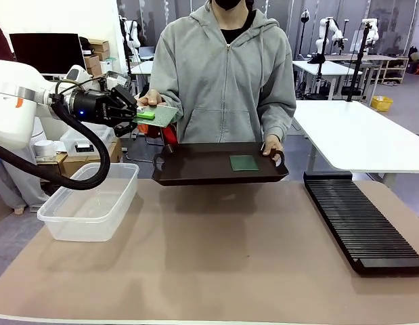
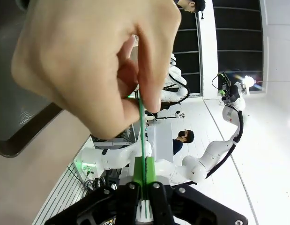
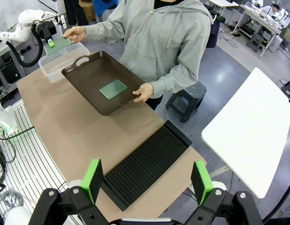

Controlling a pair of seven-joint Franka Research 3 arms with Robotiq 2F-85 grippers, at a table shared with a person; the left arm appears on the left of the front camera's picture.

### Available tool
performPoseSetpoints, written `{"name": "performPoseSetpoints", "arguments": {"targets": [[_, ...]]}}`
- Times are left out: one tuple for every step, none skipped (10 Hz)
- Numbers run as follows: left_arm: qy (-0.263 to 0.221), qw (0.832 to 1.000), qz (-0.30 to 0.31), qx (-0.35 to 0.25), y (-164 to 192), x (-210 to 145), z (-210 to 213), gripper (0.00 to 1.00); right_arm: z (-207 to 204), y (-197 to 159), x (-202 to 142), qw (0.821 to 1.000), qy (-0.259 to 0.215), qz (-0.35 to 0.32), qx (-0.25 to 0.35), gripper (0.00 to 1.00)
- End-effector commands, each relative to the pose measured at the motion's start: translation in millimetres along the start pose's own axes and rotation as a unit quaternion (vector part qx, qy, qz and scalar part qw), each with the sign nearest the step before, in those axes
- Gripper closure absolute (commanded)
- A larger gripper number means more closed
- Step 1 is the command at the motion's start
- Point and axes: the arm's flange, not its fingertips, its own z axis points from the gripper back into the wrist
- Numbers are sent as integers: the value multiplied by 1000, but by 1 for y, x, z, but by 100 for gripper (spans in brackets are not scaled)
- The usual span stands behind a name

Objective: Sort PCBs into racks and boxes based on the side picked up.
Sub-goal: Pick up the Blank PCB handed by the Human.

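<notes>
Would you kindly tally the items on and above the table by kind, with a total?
Green PCBs: 2
Black slotted rack: 1
Clear plastic tub: 1
Dark brown handled tray: 1
Total: 5

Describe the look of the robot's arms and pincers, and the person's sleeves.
White left arm with a looping black cable and a blue light at the wrist. The left pincer and right pincer are black with green pads. Grey hoodie sleeves.
</notes>
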Motion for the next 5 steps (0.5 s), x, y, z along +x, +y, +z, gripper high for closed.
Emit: {"name": "performPoseSetpoints", "arguments": {"targets": [[-1, 1000, -17, -20, 4, 2, 5, 100, -1, 2, 0, 1000, 0, 1, 2, 0], [4, 1000, -20, -10, 1, -1, 7, 100, -1, 2, 0, 1000, 0, 1, 2, 0], [-25, 999, -19, -7, -5, -11, 2, 100, -1, 2, 0, 1000, 0, 1, 2, 0], [0, 1000, 0, -1, 0, 0, 1, 100, -1, 2, 0, 1000, 0, 1, 2, 0], [0, 1000, 0, -1, 0, 0, 1, 100, -1, 2, 0, 1000, 0, 1, 2, 0]]}}
